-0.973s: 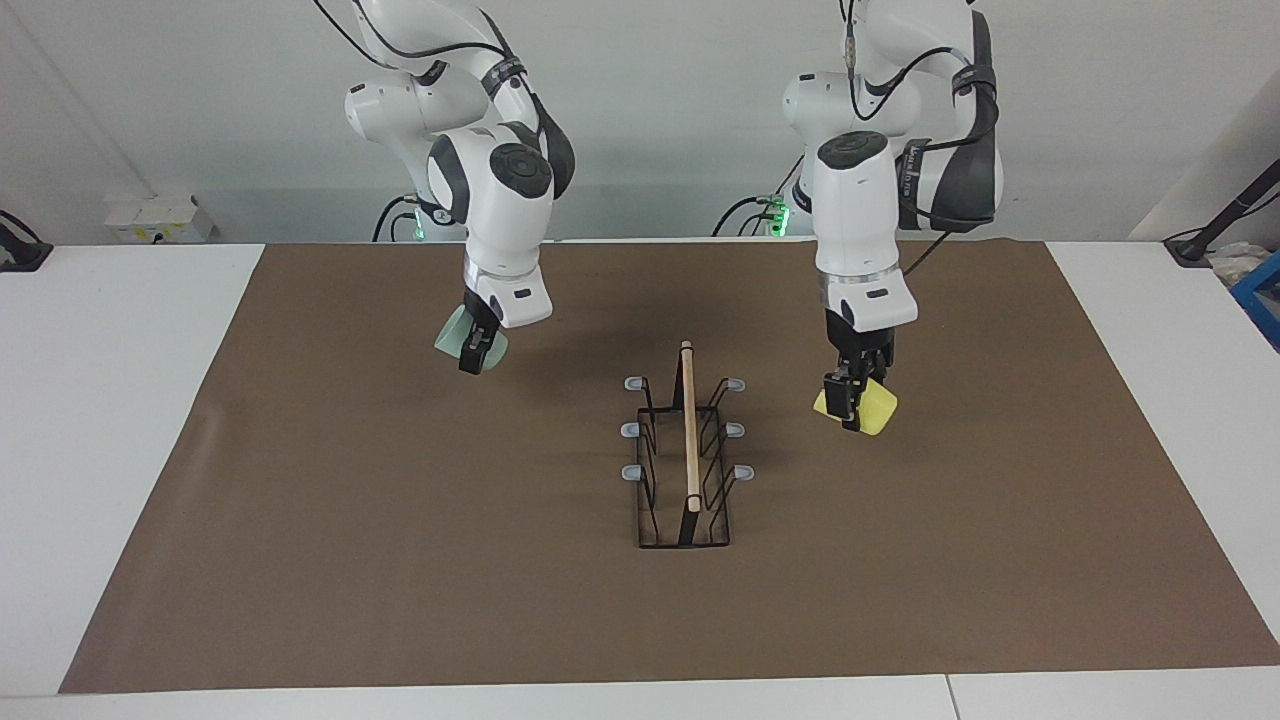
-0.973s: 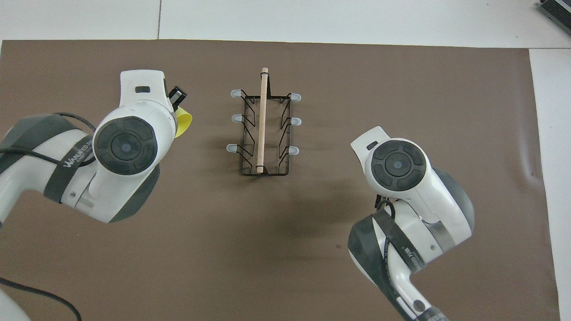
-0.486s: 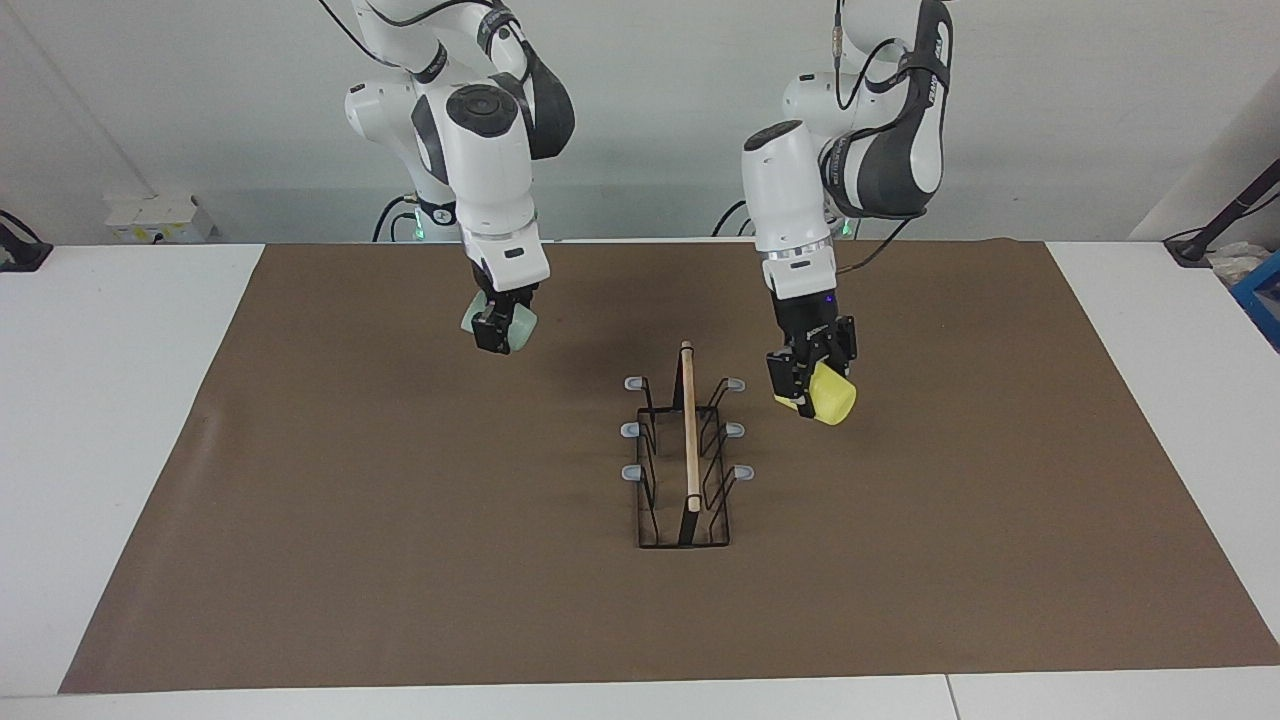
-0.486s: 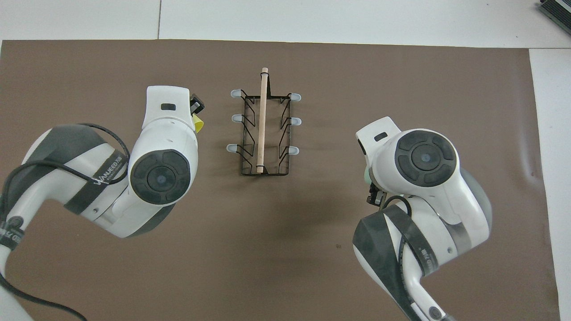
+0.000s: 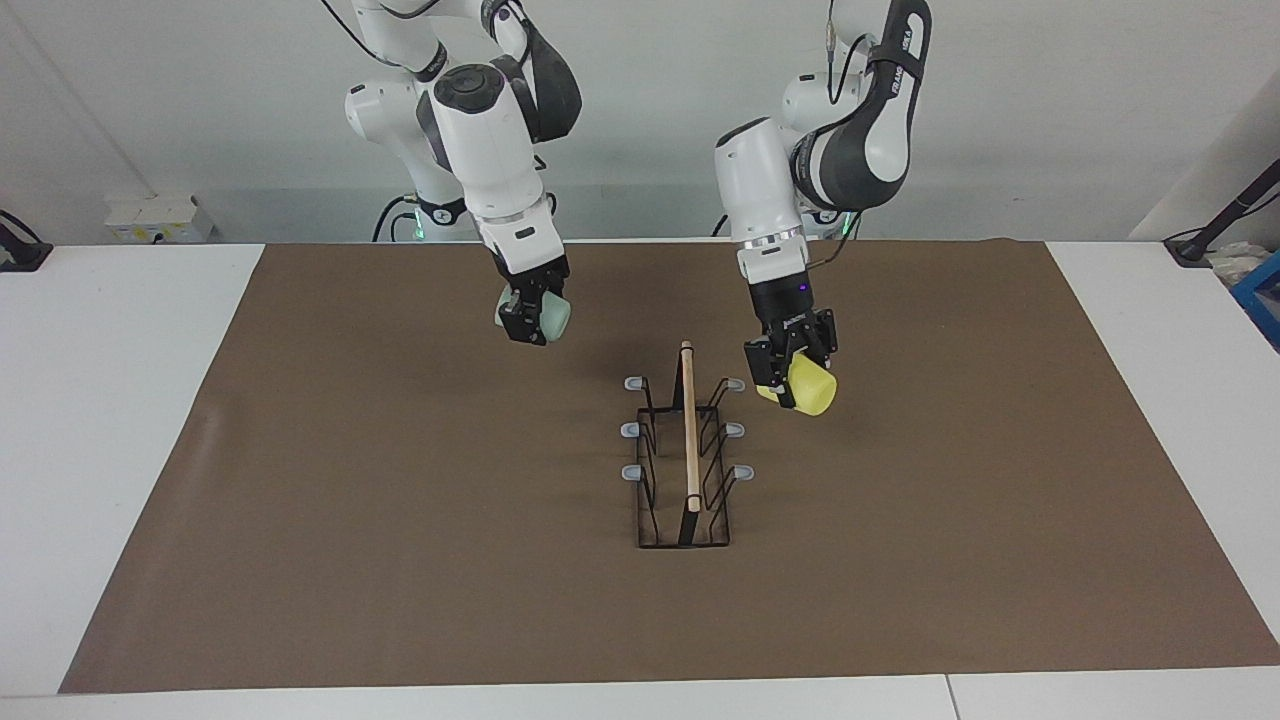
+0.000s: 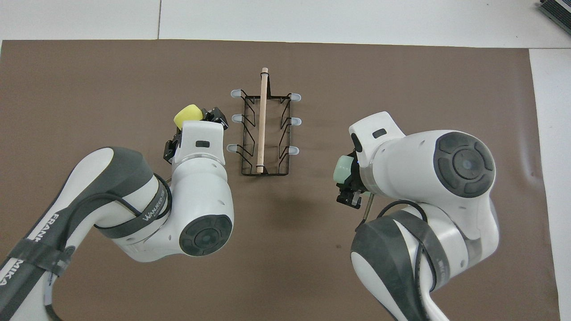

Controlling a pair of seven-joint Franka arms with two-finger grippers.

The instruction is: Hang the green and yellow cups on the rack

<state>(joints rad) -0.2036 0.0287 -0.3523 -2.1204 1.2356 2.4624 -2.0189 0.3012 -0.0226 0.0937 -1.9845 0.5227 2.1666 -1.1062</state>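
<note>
The left end effector [image 5: 790,378] is clamped on the yellow cup [image 5: 810,388] and holds it in the air just beside the rack [image 5: 686,450], level with the pegs on the side toward the left arm's end of the tabletop. The cup is tilted, with its closed base pointing away from the rack. The right end effector [image 5: 530,318] is clamped on the green cup [image 5: 550,316] and holds it raised over the brown mat [image 5: 300,500], well apart from the rack and toward the right arm's end. The rack stands near the centre of the mat with all six grey-tipped pegs [image 5: 735,384] unoccupied.

Risks from this state:
- Misalignment: if the cup mouth does not meet a peg tip squarely, the rim can strike the peg and the cup can twist in the grip.
- Rack displacement: the wire rack appears light and unsecured, so a sideways push from either cup may slide or tip it.
- Early release: a cup let go before it seats over a peg can fall to the mat and roll.
- Arm interference: both arms converge on one narrow rack, so simultaneous approaches may bring them into contact.
</note>
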